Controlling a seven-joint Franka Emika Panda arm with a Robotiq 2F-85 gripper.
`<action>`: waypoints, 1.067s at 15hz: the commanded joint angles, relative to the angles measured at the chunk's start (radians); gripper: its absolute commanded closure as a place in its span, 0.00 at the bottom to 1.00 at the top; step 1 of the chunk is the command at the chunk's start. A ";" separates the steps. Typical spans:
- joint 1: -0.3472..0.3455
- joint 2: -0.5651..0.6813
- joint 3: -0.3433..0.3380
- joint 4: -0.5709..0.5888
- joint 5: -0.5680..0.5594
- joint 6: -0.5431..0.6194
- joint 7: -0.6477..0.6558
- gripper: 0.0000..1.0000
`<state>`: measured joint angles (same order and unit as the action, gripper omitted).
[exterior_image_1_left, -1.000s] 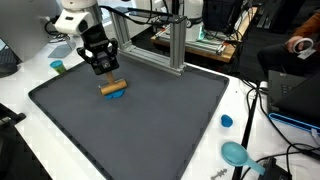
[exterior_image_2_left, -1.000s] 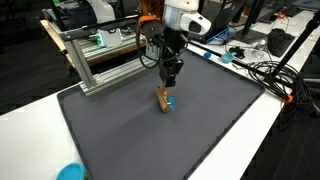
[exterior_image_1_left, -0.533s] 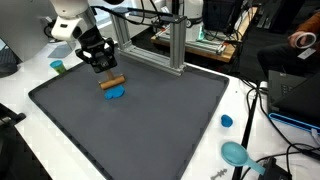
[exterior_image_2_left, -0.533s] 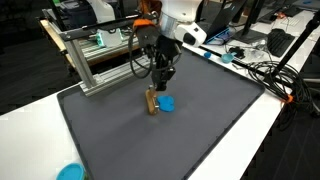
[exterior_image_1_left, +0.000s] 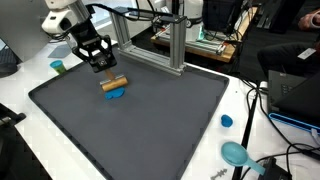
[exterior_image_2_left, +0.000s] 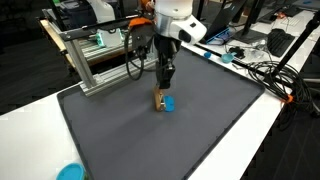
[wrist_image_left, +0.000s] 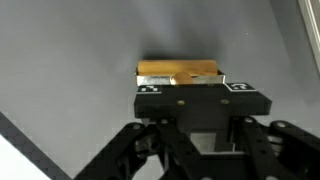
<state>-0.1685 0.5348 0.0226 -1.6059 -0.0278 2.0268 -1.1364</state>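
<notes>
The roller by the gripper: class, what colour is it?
Light wooden brown roller, clearest in the wrist view.

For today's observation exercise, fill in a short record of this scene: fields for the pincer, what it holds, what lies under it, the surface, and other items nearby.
pincer: shut on the wooden roller, above the mat
held: wooden roller, lying level in the wrist view
under it: blue disc on the mat, just beside the roller; contact unclear
surface: dark mat on a white table
nearby: metal frame; blue cap; teal cup
</notes>
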 joint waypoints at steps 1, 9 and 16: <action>-0.026 -0.022 0.021 -0.001 0.075 -0.001 -0.018 0.77; -0.007 -0.012 0.011 -0.072 0.053 0.179 -0.008 0.77; -0.004 -0.047 0.023 -0.165 0.034 0.201 -0.057 0.77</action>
<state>-0.1660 0.5101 0.0306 -1.6824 -0.0006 2.1949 -1.1623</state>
